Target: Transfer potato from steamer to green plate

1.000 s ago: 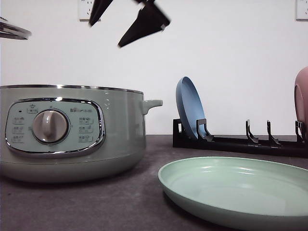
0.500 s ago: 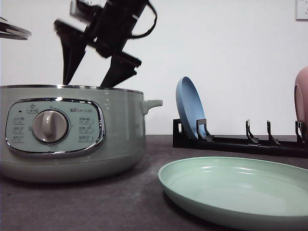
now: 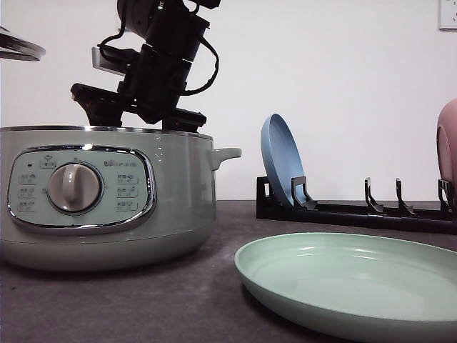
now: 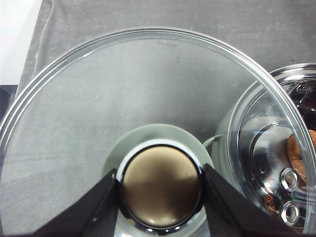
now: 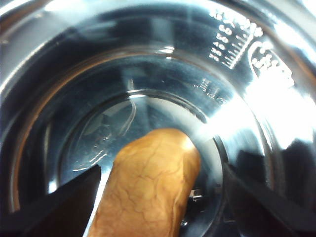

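So the right gripper (image 5: 158, 197) is down inside the steamer (image 3: 107, 207), its body poking above the rim in the front view, fingers hidden below the pot wall. From the right wrist view the two dark fingers (image 5: 64, 207) are spread wide, one on each side of the potato (image 5: 148, 187), which sits on the shiny metal bottom of the pot. Jaws look wide apart with gaps between the pads and the potato skin, so not clamped on it as far as I can tell. The potato is orange-brown with fine crackly lines, lying lengthwise between the fingers

The left gripper (image 4: 160, 197) is pinched on the brown-gold knob (image 4: 160, 192) of the glass lid (image 4: 98, 89), fingers pressed against both sides of the knob. The lid is held off to the side of the steamer, over the grey table (image 4: 148, 19), and you can see the open pot with a bit of the potato (image 4: 296, 148) through the lid's edge. In the front view a sliver of the lid's rim (image 3: 20, 48) shows high up at the left

The green plate (image 3: 357, 282) is on the table to the right of the steamer, close to the camera. Behind it a black dish rack (image 3: 357, 211) holds a blue plate (image 3: 282, 161) standing on edge, and a pink dish (image 3: 448, 146) at the far right
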Controlling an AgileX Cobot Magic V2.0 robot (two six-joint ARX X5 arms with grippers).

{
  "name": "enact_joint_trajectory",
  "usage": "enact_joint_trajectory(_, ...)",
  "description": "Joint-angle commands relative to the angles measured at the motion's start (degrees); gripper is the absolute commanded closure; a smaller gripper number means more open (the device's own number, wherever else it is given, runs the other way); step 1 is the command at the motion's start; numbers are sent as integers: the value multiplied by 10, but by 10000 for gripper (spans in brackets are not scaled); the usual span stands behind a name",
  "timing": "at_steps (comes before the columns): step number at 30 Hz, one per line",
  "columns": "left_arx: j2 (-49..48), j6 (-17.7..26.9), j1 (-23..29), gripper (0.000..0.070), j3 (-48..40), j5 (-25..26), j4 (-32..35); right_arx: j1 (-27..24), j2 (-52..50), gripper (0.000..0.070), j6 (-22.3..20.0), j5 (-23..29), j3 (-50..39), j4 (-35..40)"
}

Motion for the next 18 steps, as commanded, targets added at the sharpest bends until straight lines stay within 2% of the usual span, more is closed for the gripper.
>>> enact_joint_trajectory(1,-6,-1,1,698,15,-2,20,8,18,203,5,0,17,4)
enact_joint_trajectory(15,-6,-1,0,698,15,-2,21,16,34,204,6,-2,17,-7)
enact_joint_trajectory(18,-6,-1,0,698,15,-2,21,17,34,246,6,-2,17,-8)
